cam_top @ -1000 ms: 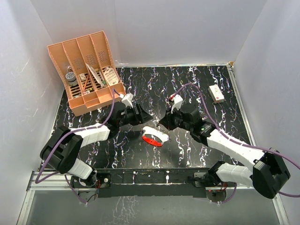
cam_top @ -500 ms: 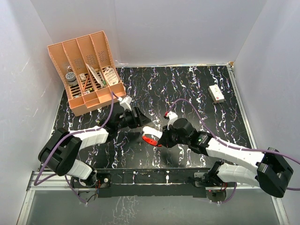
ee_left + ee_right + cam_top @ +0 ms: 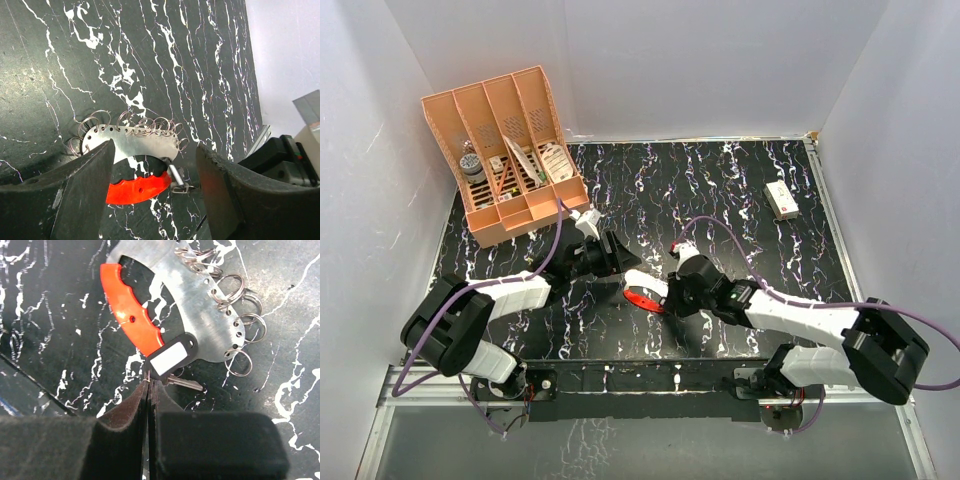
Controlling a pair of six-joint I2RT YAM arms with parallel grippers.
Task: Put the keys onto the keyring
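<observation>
The keyring [image 3: 645, 291] lies flat on the black marbled table, a metal plate [image 3: 135, 142] hung with several wire rings and a red crescent [image 3: 131, 315] along one side. My left gripper [image 3: 152, 150] is open, its fingers hovering above and behind the keyring's left end without touching it. My right gripper [image 3: 150, 382] is shut, with a thin wire of the keys pinched at its tips. The keys [image 3: 170, 359], a black tag with a white label and a small metal blade [image 3: 176, 176], rest against the end of the red crescent and the plate.
A peach desk organiser [image 3: 505, 150] with pens and small items stands at the back left. A small white box with a red mark [image 3: 781, 199] lies at the back right. Both arms [image 3: 520, 290] reach in low over the table's middle.
My right gripper has moved down and toward the front from the table's middle to the keyring's right end, bringing the keys. The left gripper has shifted slightly closer to the keyring.
</observation>
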